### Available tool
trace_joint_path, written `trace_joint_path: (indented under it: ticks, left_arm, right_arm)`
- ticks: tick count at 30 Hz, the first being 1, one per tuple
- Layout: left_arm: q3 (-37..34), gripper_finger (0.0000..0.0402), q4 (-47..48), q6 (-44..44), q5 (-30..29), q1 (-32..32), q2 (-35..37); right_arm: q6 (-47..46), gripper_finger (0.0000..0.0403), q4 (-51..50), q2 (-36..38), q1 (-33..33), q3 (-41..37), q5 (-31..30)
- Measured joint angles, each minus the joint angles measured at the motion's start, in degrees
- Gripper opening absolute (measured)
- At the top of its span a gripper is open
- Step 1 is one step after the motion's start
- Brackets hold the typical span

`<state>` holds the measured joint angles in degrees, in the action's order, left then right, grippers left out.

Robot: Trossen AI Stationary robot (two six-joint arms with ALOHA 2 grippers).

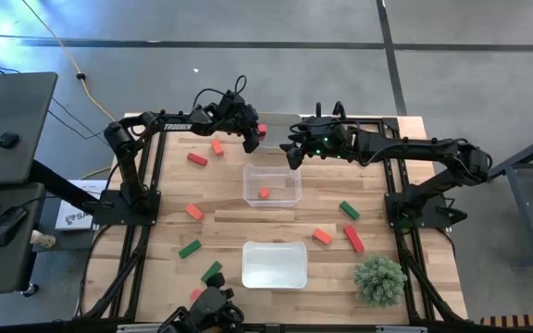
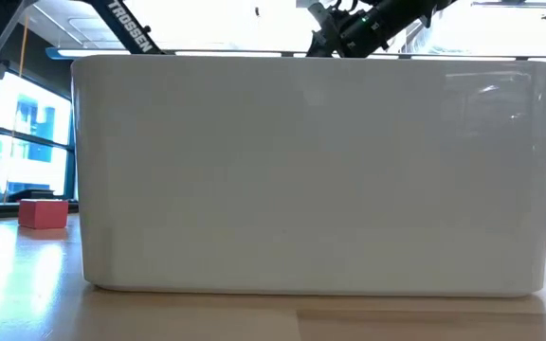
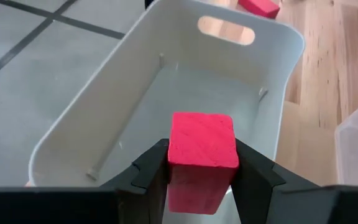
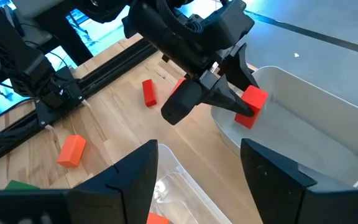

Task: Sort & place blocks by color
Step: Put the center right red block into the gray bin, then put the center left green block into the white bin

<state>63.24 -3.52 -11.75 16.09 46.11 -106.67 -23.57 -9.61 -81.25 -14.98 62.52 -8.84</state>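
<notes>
The left claw [image 3: 201, 171] grips a pink block [image 3: 202, 155] over the white bin [image 3: 166, 81]; the right claw [image 4: 197, 180] waits, released. Most blocks [image 1: 196, 159] remain scattered on the tabletop [image 1: 433, 277].

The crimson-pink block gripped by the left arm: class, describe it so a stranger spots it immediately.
Find the white bin at the table's far edge. Above it hangs the left gripper, holding the crimson-pink block. It alone is off the table.

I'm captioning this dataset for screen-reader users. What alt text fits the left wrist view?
A crimson-pink block sits clamped between the left tool's two dark fingers, held above an empty white bin with a handle slot. Wooden tabletop and another pink block lie beyond it.
</notes>
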Motion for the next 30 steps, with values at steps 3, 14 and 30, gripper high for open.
trace_joint_path:
  ticks: [3,14,30]
  left_arm:
    - [0.0,0.0124,0.2,0.6,0.0,0.0,0.0]
    - [0.0,0.0166,-0.3,-0.4,0.0,-0.4,0.0]
    - [0.0,0.0177,4.2,0.0,-1.7,-0.4,6.1]
  right_arm:
    - [0.0,0.0216,0.0,0.0,0.0,0.0,0.0]
    - [-1.0,0.0216,0.0,0.0,0.0,0.0,0.0]
    - [-0.8,0.0216,-0.1,0.0,0.0,0.0,0.0]
